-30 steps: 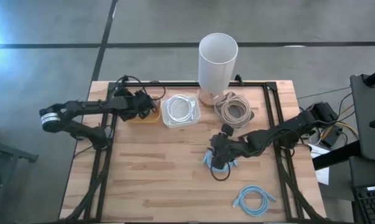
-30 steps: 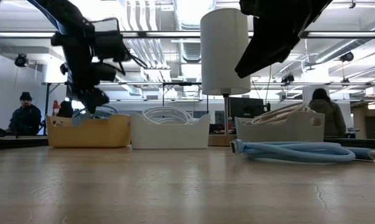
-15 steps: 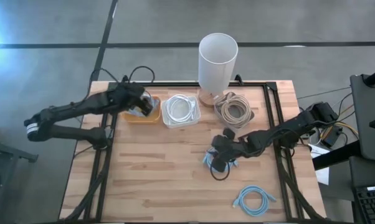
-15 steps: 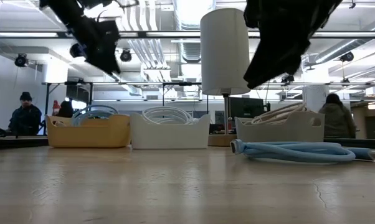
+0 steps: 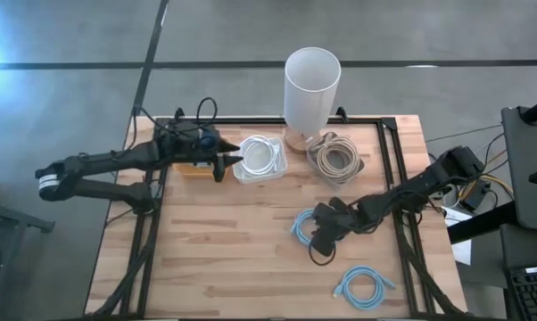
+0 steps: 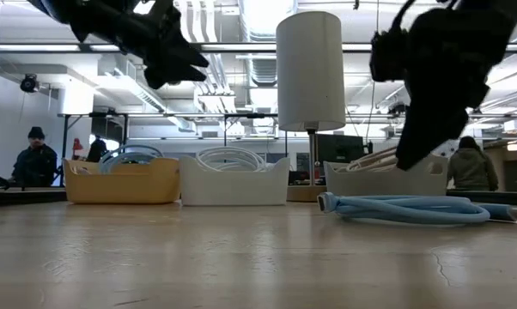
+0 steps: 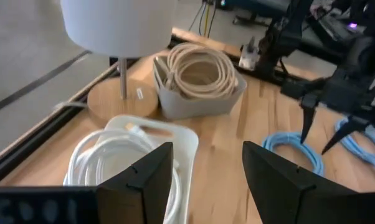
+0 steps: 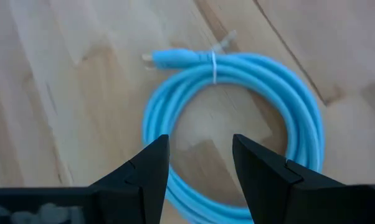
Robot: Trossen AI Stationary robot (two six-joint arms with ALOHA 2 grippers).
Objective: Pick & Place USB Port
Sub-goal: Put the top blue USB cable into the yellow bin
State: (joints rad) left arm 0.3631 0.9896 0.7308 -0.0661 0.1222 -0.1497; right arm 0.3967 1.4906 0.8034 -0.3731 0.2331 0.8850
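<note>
A coiled blue cable [image 5: 300, 223] lies flat on the table, and it also shows as the blue cable [image 8: 299, 124] in the right wrist view. My right gripper [image 5: 315, 235] hangs open just above its near-right side, its fingers [image 8: 151, 163] apart and touching nothing. A second blue coil [image 5: 364, 287] lies nearer the table's near edge. My left gripper [image 5: 230, 161] is open in the air between the yellow bin [image 5: 200, 168] and the white bin [image 5: 260, 158], pointing toward the table's right. A blue cable [image 6: 130, 153] rests inside the yellow bin.
The white bin [image 7: 175, 140] holds a white cable. The beige bin [image 5: 334, 158] holds a beige cable. A tall white lamp [image 5: 311, 89] stands on a round wooden base at the far edge. A black frame runs along both table sides. People stand in the room beyond.
My left gripper rose out of the yellow bin and swung toward the table's right, ending level near the white bin. My right gripper drew back from over the blue coil toward the near-right and came lower; the coil is still partly covered from above.
</note>
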